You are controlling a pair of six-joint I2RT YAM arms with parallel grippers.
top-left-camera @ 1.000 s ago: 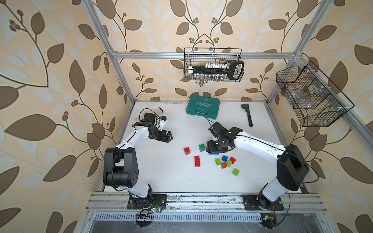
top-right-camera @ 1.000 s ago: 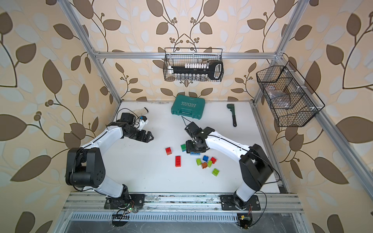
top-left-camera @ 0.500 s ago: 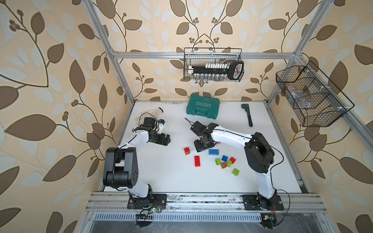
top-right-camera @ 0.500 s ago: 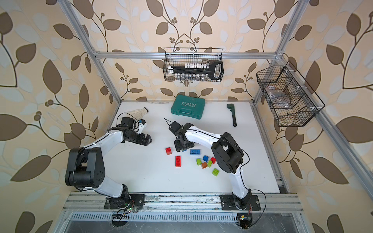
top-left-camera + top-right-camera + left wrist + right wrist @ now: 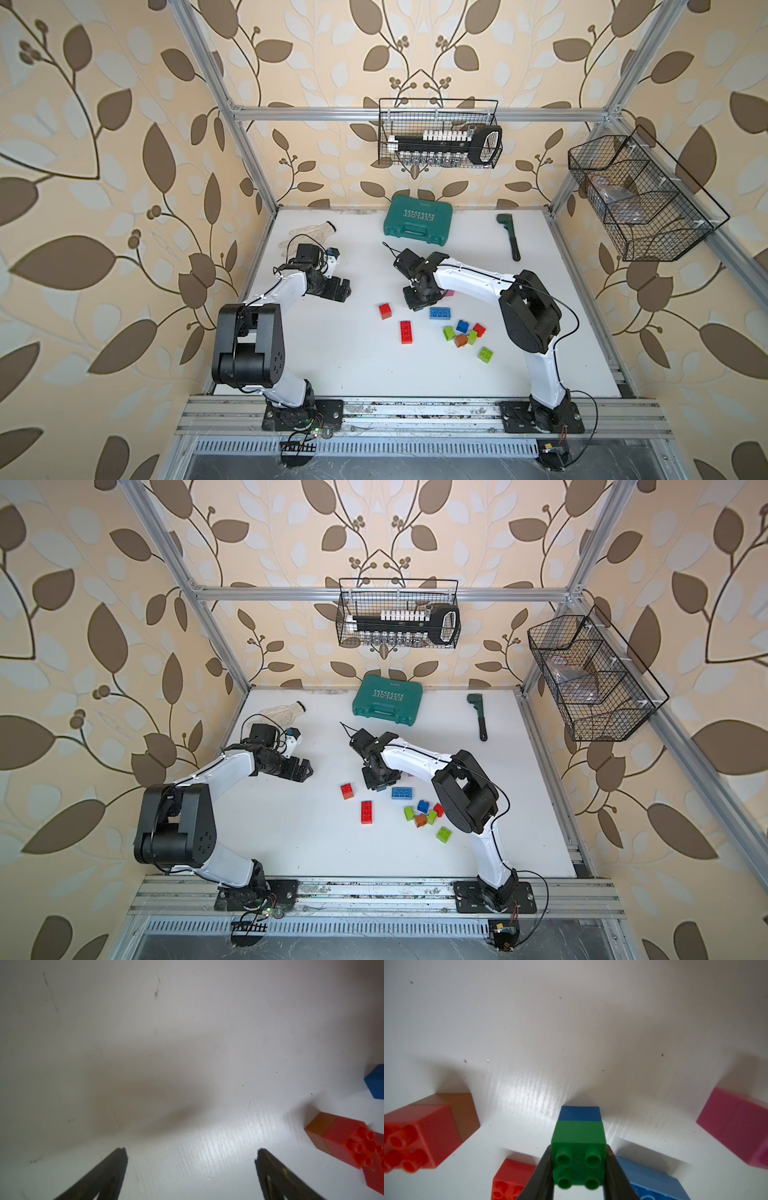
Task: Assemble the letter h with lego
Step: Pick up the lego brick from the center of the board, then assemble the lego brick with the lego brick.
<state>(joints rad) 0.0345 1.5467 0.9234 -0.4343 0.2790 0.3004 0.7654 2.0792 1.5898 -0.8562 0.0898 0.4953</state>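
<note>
The lego lies loose at mid-table. My right gripper (image 5: 419, 305) (image 5: 579, 1165) is shut on a green square brick (image 5: 579, 1159) that sits on a blue one (image 5: 579, 1113), with a finger against each side. Around it lie a red-on-orange brick (image 5: 385, 311) (image 5: 419, 1136), a long red brick (image 5: 407, 332), a long blue brick (image 5: 440, 313) (image 5: 654, 1180) and a pink brick (image 5: 737, 1126). A cluster of lime, blue, red and orange bricks (image 5: 462, 332) sits to the right. My left gripper (image 5: 343, 291) (image 5: 191, 1155) hangs open over bare table, left of the bricks.
A teal case (image 5: 417, 220), a wrench (image 5: 509, 237) and a white glove (image 5: 311, 232) lie along the back of the table. Wire baskets hang on the back wall (image 5: 440, 137) and the right wall (image 5: 636, 199).
My right gripper moved left from over the long blue brick to the green brick and its jaws closed on it. The left arm shifted slightly and stays open.
</note>
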